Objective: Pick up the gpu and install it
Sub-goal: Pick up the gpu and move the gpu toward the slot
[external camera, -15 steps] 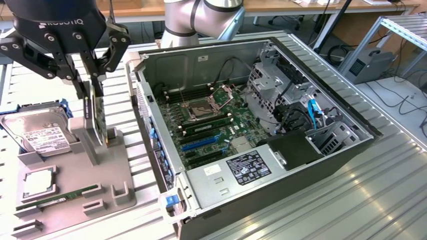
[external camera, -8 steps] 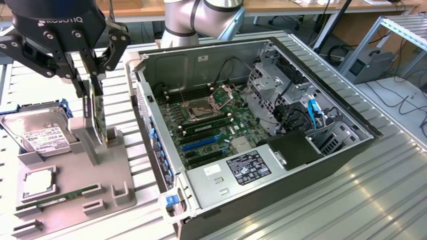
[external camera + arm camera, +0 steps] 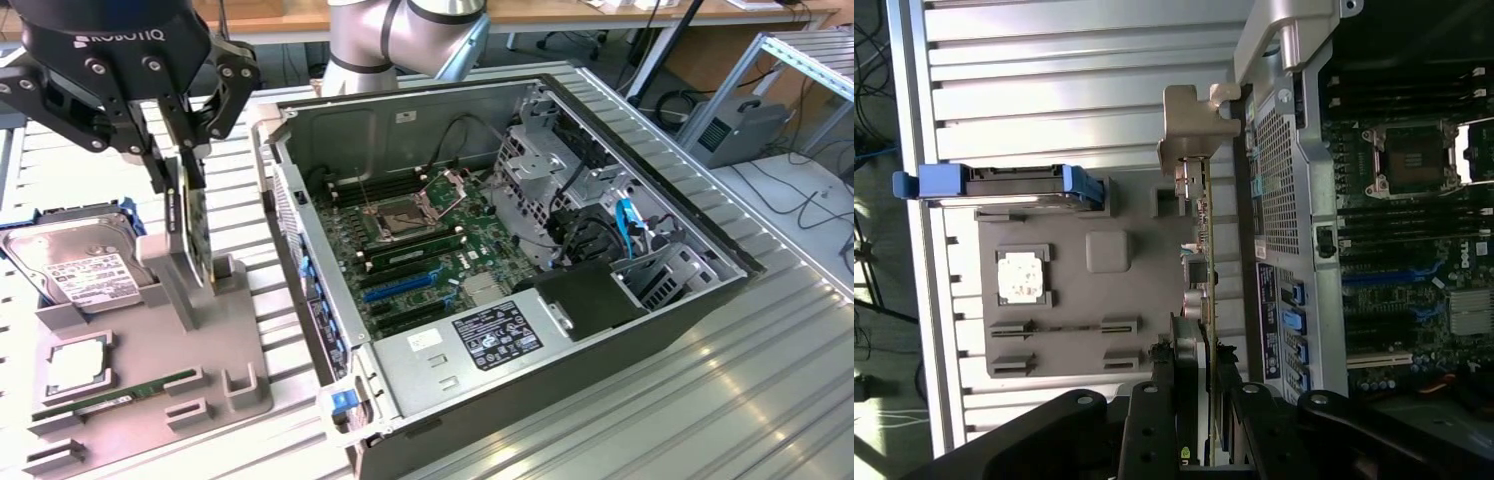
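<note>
Single black two-finger gripper (image 3: 183, 168) (image 3: 1204, 375), jaws narrowed and clamped on the top edge of the one gpu (image 3: 191, 235) (image 3: 1206, 250) – a thin card with a silver end bracket, held upright in the air above the grey moulded holder tray (image 3: 147, 350). The same tray carries one silver hard drive with blue rails (image 3: 80, 270), one square silver processor chip (image 3: 78, 365) and one slim green RAM stick (image 3: 114, 395). Just beside it lies one open grey computer case (image 3: 347, 130), motherboard exposed. Surface – ribbed aluminium table (image 3: 641, 400). Behind it stand a wooden bench (image 3: 561, 12) and an aluminium frame (image 3: 801, 50).
</note>
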